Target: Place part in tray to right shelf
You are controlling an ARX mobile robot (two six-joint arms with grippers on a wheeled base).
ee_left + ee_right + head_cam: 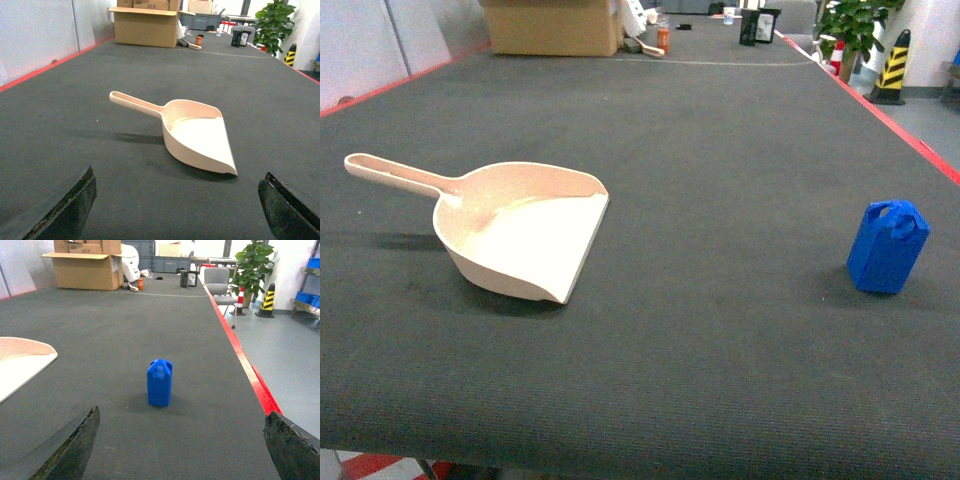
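only wrist views show fingertips (70, 210); part (887, 247) apart from tray (520, 235)

A dark grey mat (720, 150) covers the table, with red edging (245, 365) along its sides. At the far end stand a cardboard box (552, 26), a small orange bottle (663, 40) and a black container (756, 26). Beyond the far right corner are a potted plant (254, 262), a grey chair (219, 282) and a yellow-and-black striped post (266, 299).

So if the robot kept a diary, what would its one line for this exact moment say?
stage: before pickup | part: upright on mat, untouched | tray: empty, apart from part | left gripper: open, facing tray | right gripper: open, facing part
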